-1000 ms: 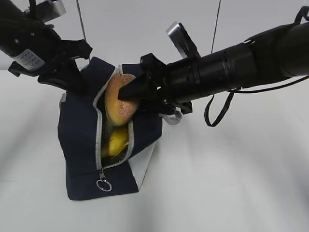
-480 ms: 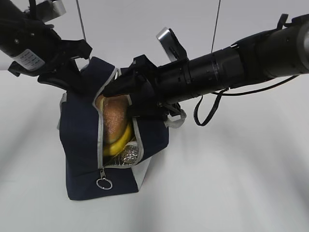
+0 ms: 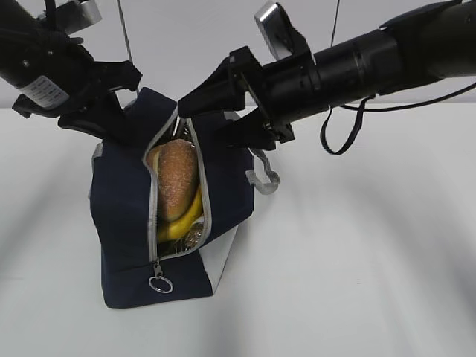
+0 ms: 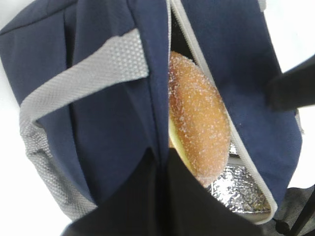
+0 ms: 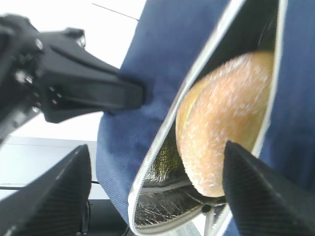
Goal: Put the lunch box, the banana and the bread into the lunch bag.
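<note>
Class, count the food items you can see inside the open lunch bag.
2. The bread stands in the lunch bag's opening; the banana lies just beneath it. The lunch box isn't visible and may be hidden deeper inside.

White table (image 3: 357,282): fills the lower two thirds of my exterior view, bare and matte, with soft grey shadows falling across its centre and lower left. Pale wall (image 3: 193,37): a plain band across the top of the frame, meeting the table along a faint horizontal line. Two thin dark lines, one at upper left (image 3: 125,30) and one right of centre (image 3: 335,22), run down from the top edge; what they are I cannot tell.
</note>
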You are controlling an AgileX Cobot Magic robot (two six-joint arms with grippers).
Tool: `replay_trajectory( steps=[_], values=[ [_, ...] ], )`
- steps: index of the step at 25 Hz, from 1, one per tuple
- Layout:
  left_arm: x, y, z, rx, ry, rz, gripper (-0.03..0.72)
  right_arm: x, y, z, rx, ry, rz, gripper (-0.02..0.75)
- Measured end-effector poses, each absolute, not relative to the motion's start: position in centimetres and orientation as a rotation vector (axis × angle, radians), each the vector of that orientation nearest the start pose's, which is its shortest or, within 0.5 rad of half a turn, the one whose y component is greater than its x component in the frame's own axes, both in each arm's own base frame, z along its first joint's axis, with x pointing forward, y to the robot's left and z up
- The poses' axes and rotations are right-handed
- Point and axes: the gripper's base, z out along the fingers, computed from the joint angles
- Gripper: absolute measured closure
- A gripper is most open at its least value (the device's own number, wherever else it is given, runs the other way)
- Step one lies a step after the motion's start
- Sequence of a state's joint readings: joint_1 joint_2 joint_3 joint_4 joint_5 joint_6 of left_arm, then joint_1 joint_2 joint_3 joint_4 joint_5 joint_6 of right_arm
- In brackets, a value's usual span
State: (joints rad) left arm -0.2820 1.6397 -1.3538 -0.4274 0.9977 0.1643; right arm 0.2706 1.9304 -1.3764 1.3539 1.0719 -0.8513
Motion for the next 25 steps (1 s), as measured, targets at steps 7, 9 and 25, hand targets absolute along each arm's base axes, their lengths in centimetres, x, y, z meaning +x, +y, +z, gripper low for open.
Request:
replay_trajectory(
  steps=[7,9,25],
  values=[
    [32.0,-12.6,29.6,0.383,2.711,-0.588,0.691,38.1,15.7,26.9,-0.548,2.381,1.368,0.147],
    [32.0,-12.6,29.6,0.383,2.711,-0.588,0.691,38.2,15.3,27.0,-0.572,2.430,1.301,0.148],
    [32.0,-12.6,29.6,0.382,2.710,-0.587,0.691,38.5,15.4,23.6,-0.619,2.635,1.121,0.248]
  ],
)
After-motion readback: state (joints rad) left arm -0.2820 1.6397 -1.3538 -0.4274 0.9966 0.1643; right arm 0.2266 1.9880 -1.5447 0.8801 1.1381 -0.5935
